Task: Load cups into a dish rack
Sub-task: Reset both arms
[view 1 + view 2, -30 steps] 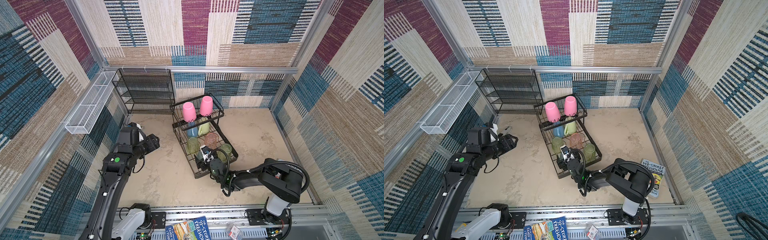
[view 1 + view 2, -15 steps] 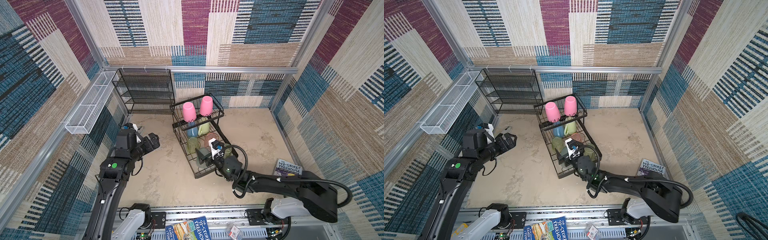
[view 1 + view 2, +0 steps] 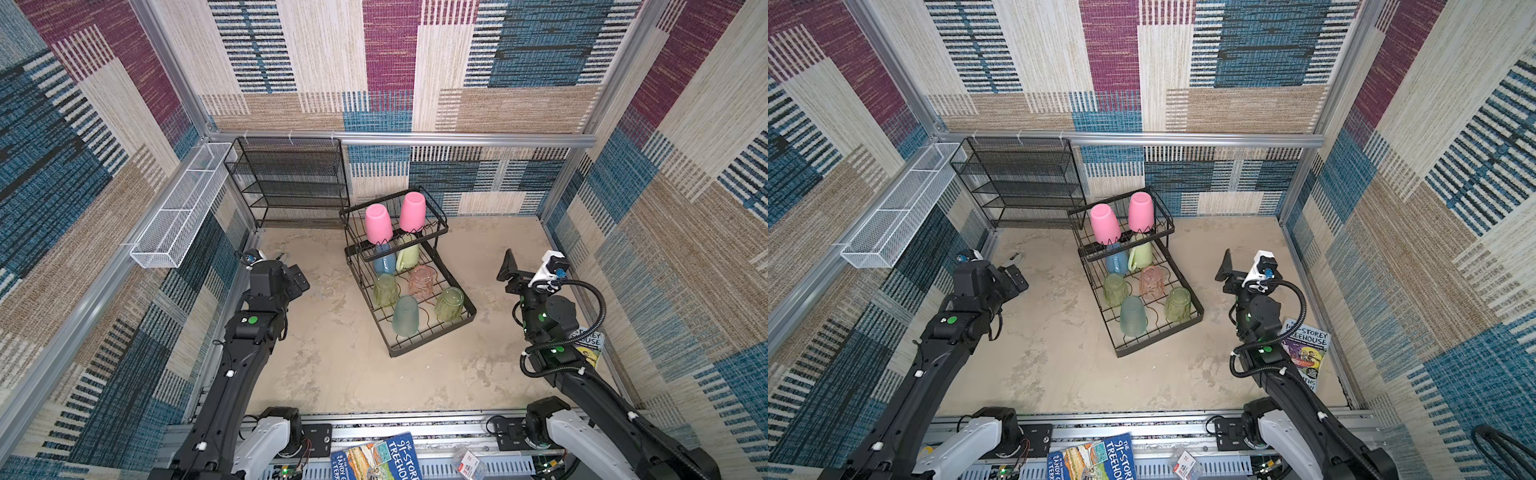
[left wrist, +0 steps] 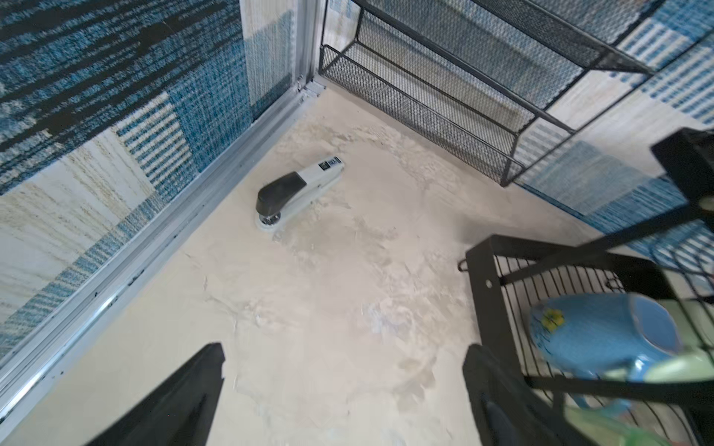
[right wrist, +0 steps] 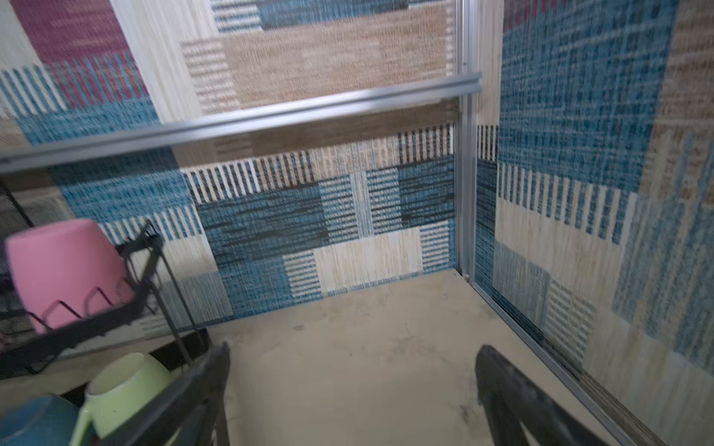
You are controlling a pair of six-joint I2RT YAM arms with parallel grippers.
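Top view: left tool (image 3: 300, 279), right tool (image 3: 515, 270) spread, flanking dish rack (image 3: 432, 335).

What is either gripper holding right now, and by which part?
Nothing is held. The left gripper and the right gripper are both open and empty, apart from the dish rack.

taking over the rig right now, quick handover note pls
Left claw: open, empty, off to one side of the dish rack.
Right claw: open, empty, on the rack's other side.
Upper basket: two pink tumblers, upside down.
Lower tray: blue mug and pale-green mug under the basket; nearer the front, two clear-green tumblers, clear-pink tumbler, teal tumbler.
Done: eight cups racked.
Left: no loose cup shows; loading looks finished. Stapler and book are not part of the job.
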